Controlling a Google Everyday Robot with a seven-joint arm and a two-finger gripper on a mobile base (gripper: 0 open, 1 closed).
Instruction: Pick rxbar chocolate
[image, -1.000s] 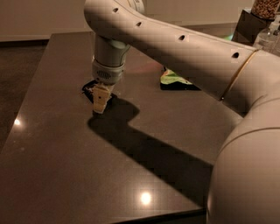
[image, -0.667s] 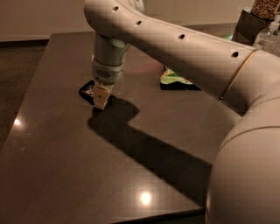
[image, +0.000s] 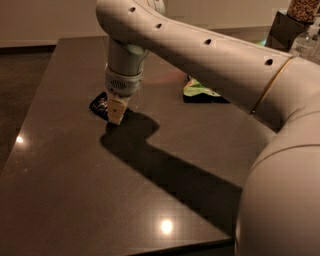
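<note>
At the rxbar chocolate (image: 99, 105) the hand (image: 116, 114) points down, grip unclear

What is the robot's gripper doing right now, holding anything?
Gripper: low over the table, right beside the rxbar chocolate; closed, but whether holding cannot be told.

Dark, glossy counter (image: 65, 200), by which most of the view is filled. Two bright spots of overhead light are reflected in it: one spot (image: 165, 226) near the front edge, a fainter spot (image: 19, 139) at the left edge. A pale wall (image: 50, 20) is seen behind, and dark floor (image: 20, 75) at the left. A dark box (image: 282, 30), topped by a jar (image: 302, 9) of brownish contents, is set at the far right. The claw (image: 115, 112) is positioned low over the counter's left half.
</note>
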